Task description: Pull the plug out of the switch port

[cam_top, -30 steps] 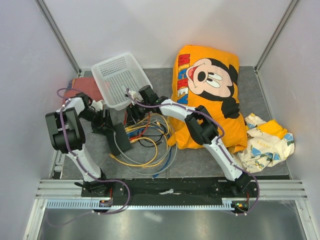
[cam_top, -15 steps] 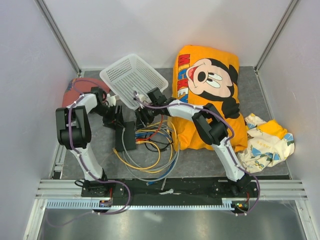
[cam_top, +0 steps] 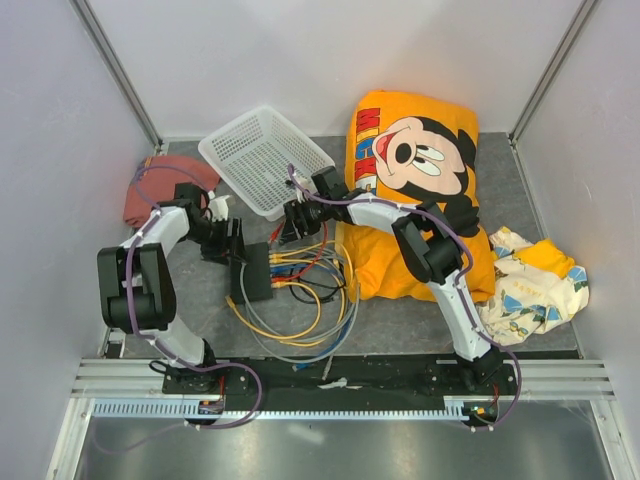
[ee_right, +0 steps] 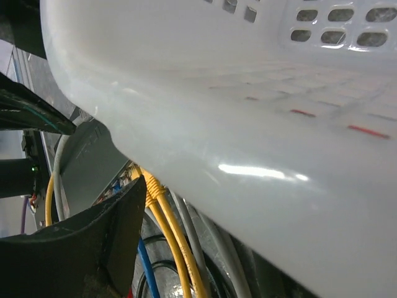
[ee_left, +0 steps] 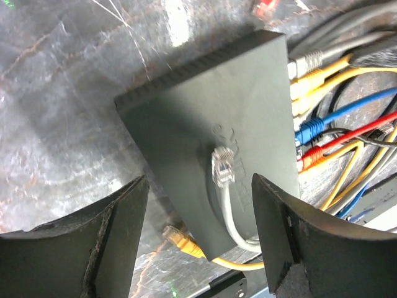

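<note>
Evidently little is done; plugs (ee_left: 308, 130) are seen seated in the switch (ee_left: 211, 118); left end effector (ee_left: 198, 183) is poised above it, wide open and empty; right end effector (cam_top: 296, 215): opening cannot be told.

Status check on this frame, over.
Left gripper open over flat matte-black switch box. Right gripper against white mesh plastic basket, state unclear. Coloured cable plugs seated; basket crowds it.

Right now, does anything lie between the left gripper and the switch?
Yes. A loose grey plug with its cable lies on top of the switch, directly under the open left gripper. Nothing else visible is in the way.
</note>
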Controlling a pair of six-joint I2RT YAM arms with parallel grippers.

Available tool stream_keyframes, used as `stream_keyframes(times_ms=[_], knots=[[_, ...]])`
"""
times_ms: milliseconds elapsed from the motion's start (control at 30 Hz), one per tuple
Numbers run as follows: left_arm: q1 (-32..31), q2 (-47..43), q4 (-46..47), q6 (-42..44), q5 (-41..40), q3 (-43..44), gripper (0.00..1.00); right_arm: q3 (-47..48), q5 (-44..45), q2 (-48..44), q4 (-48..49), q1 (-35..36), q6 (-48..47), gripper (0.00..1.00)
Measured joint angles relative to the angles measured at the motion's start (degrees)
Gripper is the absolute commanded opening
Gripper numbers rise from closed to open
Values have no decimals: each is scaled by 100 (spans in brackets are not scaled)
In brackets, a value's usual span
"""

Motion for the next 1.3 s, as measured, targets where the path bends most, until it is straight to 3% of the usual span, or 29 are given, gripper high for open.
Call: stream_keyframes(times_ms=[400,700,800,833,1067,1133,1300], knots=[[-4,-463,557,-245,-302,-33,75,-621,337,-455,35,382,-153,68],[-4,-455,682,-358,-306,160,73,-1010,319,-772,-210,579,-450,71],[-4,-450,695,-424,-302,118,66,-863,299,-695,-275,442,-236,72],[-4,-442,702,-452,-293,94,56,-756,293,-612,-271,385,-151,71],[-7,-420,723,-658,-79,-192,16,-295,118,-162,160,247,516,69],[-20,-411,732,-693,-28,-323,11,-291,109,-127,295,282,595,68],[-68,-219,730,-809,85,-538,9,-286,107,-83,463,393,684,64]])
